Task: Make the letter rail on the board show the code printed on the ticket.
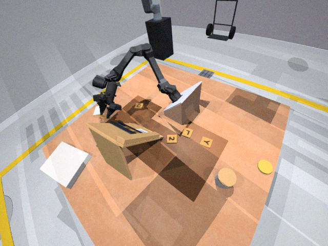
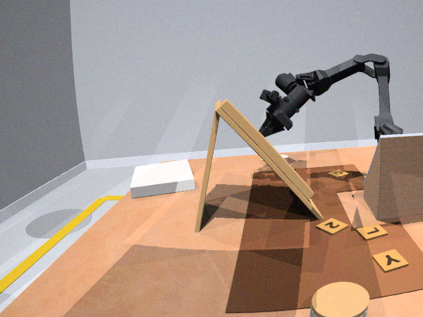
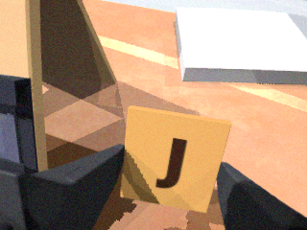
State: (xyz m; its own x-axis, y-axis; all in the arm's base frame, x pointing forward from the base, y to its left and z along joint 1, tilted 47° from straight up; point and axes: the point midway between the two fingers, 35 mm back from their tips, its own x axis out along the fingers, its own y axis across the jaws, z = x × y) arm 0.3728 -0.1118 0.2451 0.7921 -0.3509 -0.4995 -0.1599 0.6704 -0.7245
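Orange counter (image 1: 238,159), arm bent high over its far-left edge, gripper (image 3: 168,189) angled down beside the board (image 1: 124,133), clamping the J tile (image 3: 175,158).

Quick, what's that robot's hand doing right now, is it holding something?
Hand: closed on the yellow J tile, held up in the air beside the slanted wooden board.

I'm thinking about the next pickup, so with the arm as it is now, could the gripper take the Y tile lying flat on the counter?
Probably not yet: the gripper is shut on the J tile, though the Y tile lies uncovered.
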